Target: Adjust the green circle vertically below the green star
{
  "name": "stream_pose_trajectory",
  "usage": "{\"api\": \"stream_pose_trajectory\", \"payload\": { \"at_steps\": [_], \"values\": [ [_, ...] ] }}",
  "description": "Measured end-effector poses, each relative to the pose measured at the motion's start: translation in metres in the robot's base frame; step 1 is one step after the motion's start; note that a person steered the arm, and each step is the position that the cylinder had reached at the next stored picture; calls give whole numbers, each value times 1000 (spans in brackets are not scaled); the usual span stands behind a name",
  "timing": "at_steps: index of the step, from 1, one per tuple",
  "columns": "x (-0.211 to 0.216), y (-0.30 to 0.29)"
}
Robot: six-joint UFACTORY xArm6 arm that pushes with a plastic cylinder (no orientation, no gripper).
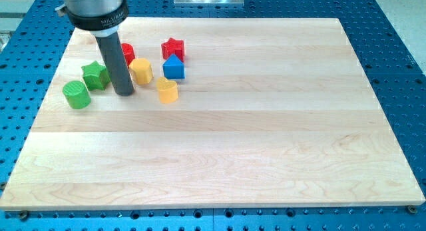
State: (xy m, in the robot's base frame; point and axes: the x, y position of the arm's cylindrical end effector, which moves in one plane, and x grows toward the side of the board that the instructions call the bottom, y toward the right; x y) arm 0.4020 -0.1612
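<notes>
The green circle [76,94] lies near the wooden board's [219,144] left edge. The green star [95,74] sits just above and to the right of it, nearly touching. My tip [124,92] rests on the board right of the green star and right of the green circle, a short gap from both. The rod stands upright and hides part of a red block [127,52] behind it.
A yellow hexagon-like block [141,70] sits just right of the rod. A blue block [174,68], a red star [173,48] and a yellow block [167,90] cluster further right. Blue perforated table surrounds the board.
</notes>
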Motion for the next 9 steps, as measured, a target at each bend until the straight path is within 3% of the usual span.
{"api": "stream_pose_trajectory", "payload": {
  "at_steps": [4, 5, 6, 7, 8, 9],
  "values": [
    [8, -33],
    [96, -17],
    [109, -92],
    [66, -124],
    [43, -119],
    [44, -104]
  ]
}}
